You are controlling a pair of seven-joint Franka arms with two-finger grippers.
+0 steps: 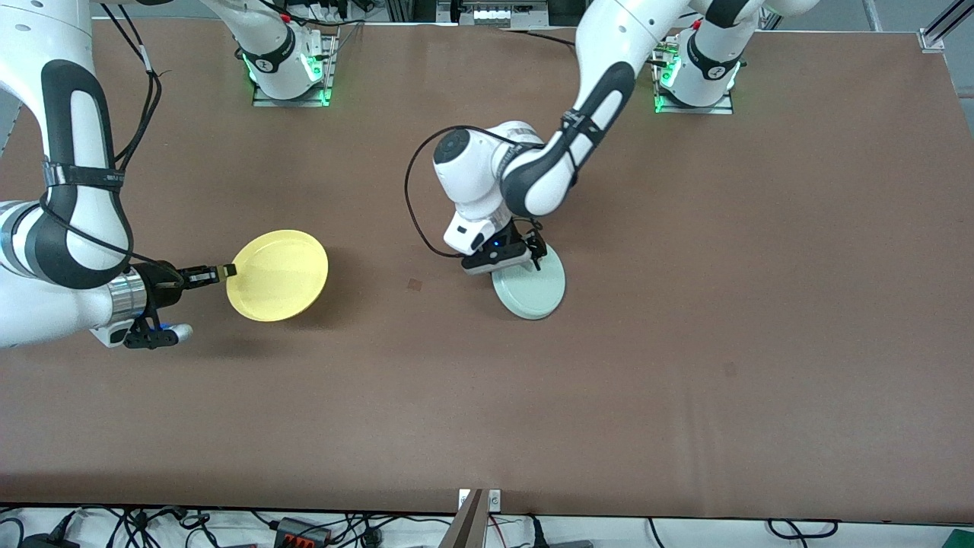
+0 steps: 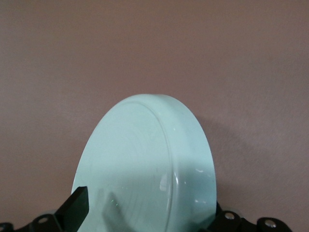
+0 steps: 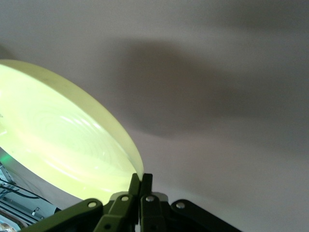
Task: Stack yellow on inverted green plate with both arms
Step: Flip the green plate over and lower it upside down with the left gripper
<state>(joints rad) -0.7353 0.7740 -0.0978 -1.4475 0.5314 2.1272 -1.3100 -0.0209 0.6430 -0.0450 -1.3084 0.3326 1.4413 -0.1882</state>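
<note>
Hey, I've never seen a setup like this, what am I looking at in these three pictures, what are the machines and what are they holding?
These are two white robot arms bolted to a brown table. The wide picture comes from a high camera facing them; the other two come from cameras on each arm's wrist.

The right gripper, a two-finger clamp, is shut on the rim of the yellow plate and holds it tilted above the table; its wrist picture shows that plate pinched at the edge.

The left gripper is down at the green plate near the table's middle. In its wrist picture the plate looks tilted, with one finger in front of it. It is open, not gripping.
</note>
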